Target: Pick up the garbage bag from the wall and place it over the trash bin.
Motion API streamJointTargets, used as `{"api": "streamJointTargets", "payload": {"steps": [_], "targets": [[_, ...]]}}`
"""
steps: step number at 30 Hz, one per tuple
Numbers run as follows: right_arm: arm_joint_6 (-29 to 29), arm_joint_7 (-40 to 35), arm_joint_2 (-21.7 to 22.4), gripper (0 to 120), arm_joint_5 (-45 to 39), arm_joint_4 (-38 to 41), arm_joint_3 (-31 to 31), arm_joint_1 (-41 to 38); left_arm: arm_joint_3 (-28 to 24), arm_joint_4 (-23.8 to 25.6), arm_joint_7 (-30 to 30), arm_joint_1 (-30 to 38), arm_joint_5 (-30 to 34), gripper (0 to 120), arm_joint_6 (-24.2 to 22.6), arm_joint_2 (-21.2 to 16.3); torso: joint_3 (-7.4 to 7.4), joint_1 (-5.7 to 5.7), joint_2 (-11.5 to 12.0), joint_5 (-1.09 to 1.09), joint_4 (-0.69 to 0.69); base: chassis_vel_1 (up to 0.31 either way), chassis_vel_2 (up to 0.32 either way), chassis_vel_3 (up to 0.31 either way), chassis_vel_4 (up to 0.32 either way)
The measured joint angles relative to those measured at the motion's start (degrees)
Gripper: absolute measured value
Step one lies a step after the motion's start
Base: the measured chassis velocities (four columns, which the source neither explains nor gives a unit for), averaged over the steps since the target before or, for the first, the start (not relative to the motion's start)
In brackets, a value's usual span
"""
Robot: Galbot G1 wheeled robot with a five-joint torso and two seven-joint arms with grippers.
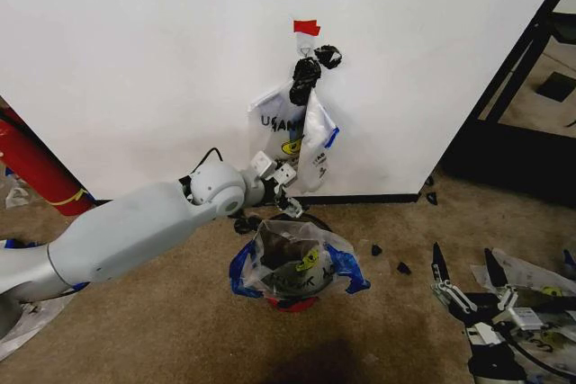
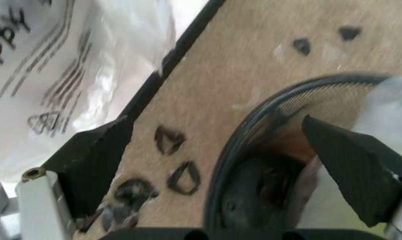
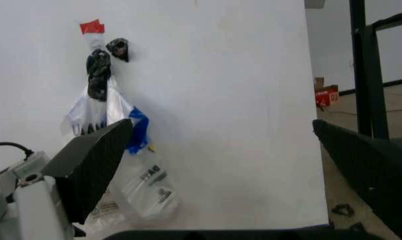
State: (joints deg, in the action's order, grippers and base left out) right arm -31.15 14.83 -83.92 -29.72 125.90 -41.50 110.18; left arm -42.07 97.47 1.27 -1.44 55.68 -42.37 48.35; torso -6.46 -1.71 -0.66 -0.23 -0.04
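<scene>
Left claw [image 1: 286,188] spreads wide, empty, just below the garbage bag [image 1: 297,132] hanging on the wall [image 1: 135,60], above the trash bin [image 1: 292,263]. Right claw [image 1: 463,272] waits wide open well above the floor.

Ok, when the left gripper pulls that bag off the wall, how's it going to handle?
Probably floppy: the garbage bag hangs in limp, crinkled folds from the hook on the wall. Likely very light, since its thin film is see-through. It may snag, as a dark knot bunches its top at the hook. The left gripper is open at its lower edge.
</scene>
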Motion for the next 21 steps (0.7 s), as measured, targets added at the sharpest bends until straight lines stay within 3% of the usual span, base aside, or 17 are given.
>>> {"api": "streamJointTargets", "payload": {"steps": [6,12,18,20,21], "targets": [[0.6,0.3,0.0,100,-0.1,0.1,0.9,-0.3,-1.7,-3.1,1.0,0.7,-2.2,96,-0.1,1.4,0.0,0.0,0.0,0.0,-0.03,0.0,0.0,0.0,0.0],[0.7,0.4,0.2,100,-0.4,0.1,0.9,-0.2,-4.4,-6.1,1.9,1.0,-2.0,83,0.0,2.2,0.0,0.0,0.0,0.0,-0.01,0.0,0.0,0.0,0.0],[0.8,0.2,0.2,100,-0.8,-0.2,1.1,-0.3,-6.5,-9.1,3.0,2.0,0.6,54,0.1,3.0,0.0,0.0,0.0,0.0,-0.03,0.0,0.0,0.0,0.0],[0.8,0.2,0.2,100,-0.9,-0.2,1.1,-0.4,-6.6,-9.2,3.0,2.0,0.9,54,0.1,3.0,0.0,0.0,0.0,0.0,-0.02,0.0,0.0,0.0,0.0],[0.8,0.1,0.2,100,-0.9,-0.3,1.1,-0.4,-6.6,-9.4,3.0,2.0,1.4,46,0.1,3.1,0.0,0.0,0.0,0.0,-0.01,0.0,0.0,0.0,0.0]]}}
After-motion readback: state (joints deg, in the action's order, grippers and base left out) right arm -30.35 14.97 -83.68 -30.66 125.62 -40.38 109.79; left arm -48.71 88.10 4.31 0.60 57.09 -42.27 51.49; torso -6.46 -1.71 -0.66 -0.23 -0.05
